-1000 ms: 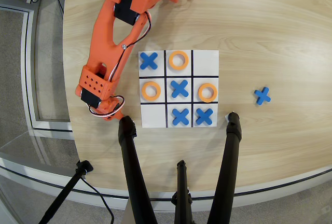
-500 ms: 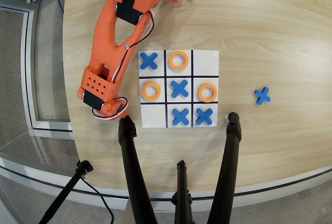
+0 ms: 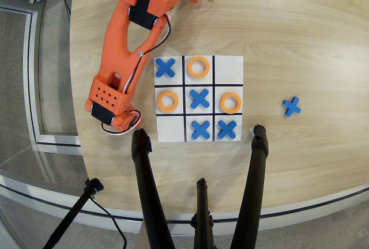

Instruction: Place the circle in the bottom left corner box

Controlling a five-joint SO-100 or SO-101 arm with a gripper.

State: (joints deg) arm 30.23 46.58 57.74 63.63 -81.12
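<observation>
Three orange circles lie on the white paper grid (image 3: 228, 64) in the overhead view: one in the top middle cell (image 3: 198, 67), one in the middle left cell (image 3: 168, 101), one in the middle right cell (image 3: 230, 102). The bottom left corner box (image 3: 170, 129) is blank. My orange arm reaches down from the top, and its gripper (image 3: 123, 123) sits just left of that box, over bare wood. The wrist body covers the fingers, so their state and anything between them is hidden.
Blue crosses fill the top left (image 3: 165, 67), centre (image 3: 199, 98), bottom middle (image 3: 200, 129) and bottom right (image 3: 227, 129) cells. A loose blue cross (image 3: 292, 106) lies to the right. Black tripod legs (image 3: 145, 174) (image 3: 256, 168) rise below the grid. The table edge runs close on the left.
The gripper end of the arm has drifted slightly right, toward the grid's bottom left corner. The pieces on the grid have not moved.
</observation>
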